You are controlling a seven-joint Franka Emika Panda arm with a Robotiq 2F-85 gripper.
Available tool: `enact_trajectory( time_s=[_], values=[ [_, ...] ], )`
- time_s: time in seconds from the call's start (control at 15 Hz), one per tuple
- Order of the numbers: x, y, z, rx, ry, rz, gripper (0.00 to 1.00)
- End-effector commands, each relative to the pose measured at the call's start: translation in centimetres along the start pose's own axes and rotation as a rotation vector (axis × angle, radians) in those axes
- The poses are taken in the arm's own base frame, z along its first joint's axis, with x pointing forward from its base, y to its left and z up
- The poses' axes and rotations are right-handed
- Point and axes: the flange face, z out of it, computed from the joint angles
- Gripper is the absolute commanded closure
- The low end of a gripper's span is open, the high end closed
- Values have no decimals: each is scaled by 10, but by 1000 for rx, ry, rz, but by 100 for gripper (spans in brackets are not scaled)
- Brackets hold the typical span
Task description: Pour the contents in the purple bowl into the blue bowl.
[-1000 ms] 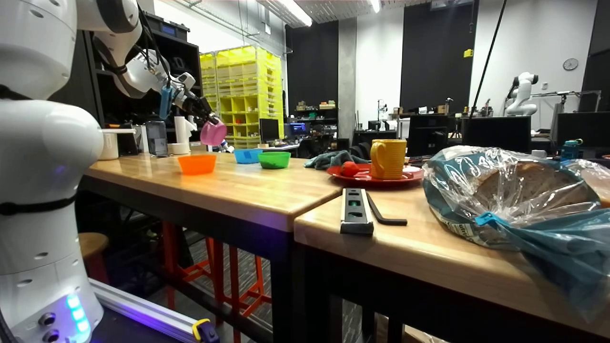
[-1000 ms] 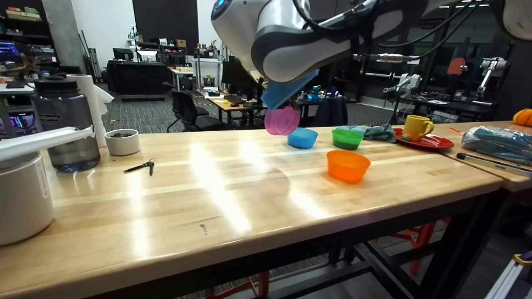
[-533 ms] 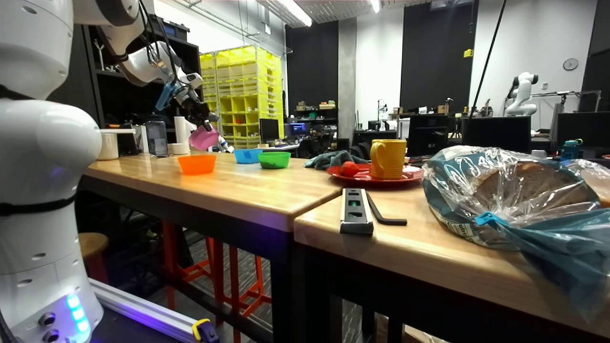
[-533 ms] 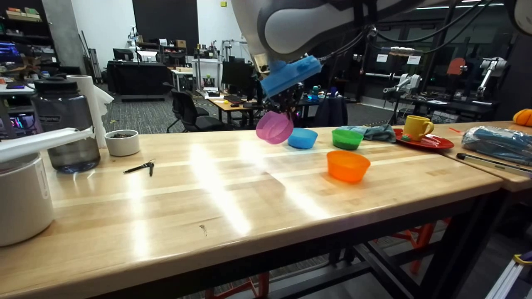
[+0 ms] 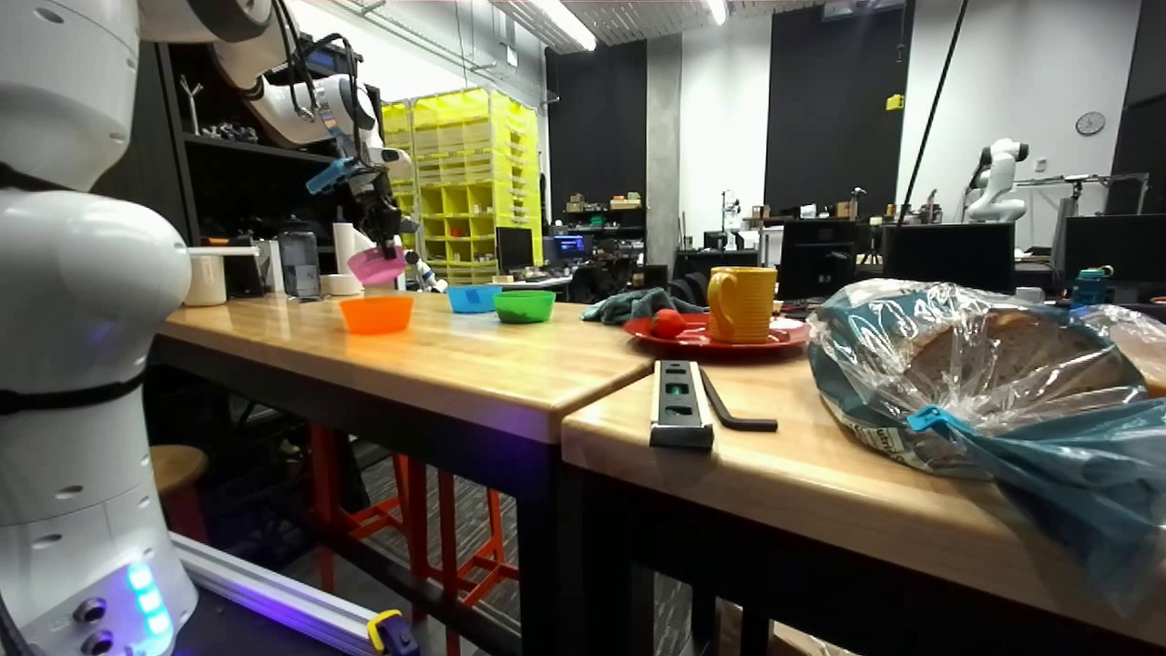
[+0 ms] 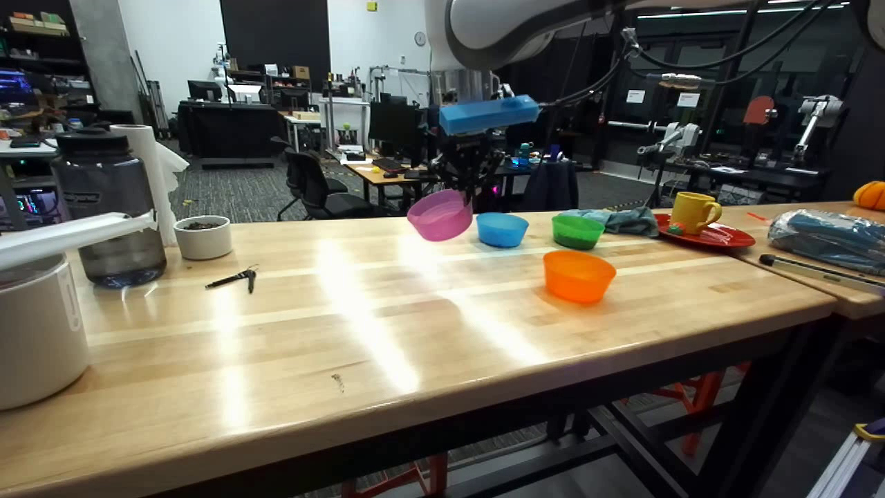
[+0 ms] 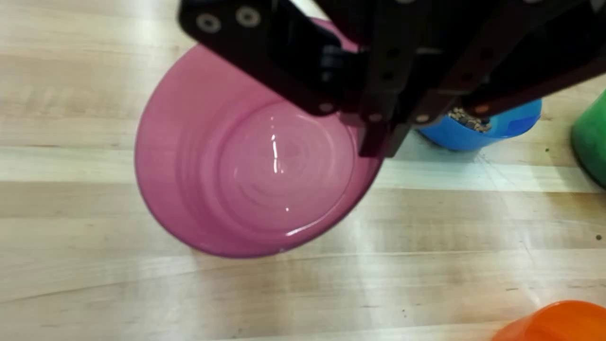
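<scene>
A purple bowl (image 6: 440, 220), seemingly empty, held tilted above the worktop (image 6: 304, 325); the pour looks done.
The end effector (image 7: 382, 144) is clamped on its rim, near but apart from the blue bowl (image 7: 452, 136), which holds brown bits (image 7: 468, 120). Next, likely: level the purple bowl, lower it to the worktop, release.

Wrist view faced down, close over purple bowl (image 7: 265, 166). Exterior views faced across tabletop (image 6: 276, 346) from farther; all covered blue bowl (image 6: 502, 232).
</scene>
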Motion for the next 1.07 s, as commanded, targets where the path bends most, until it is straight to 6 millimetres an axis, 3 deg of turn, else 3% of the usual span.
enact_trajectory(
  time_s=[0.0, 1.0],
  values=[
    [3, 12, 1, 106, -30, -10, 99],
    [-3, 27, 59, 239, -24, -22, 99]
  ],
)
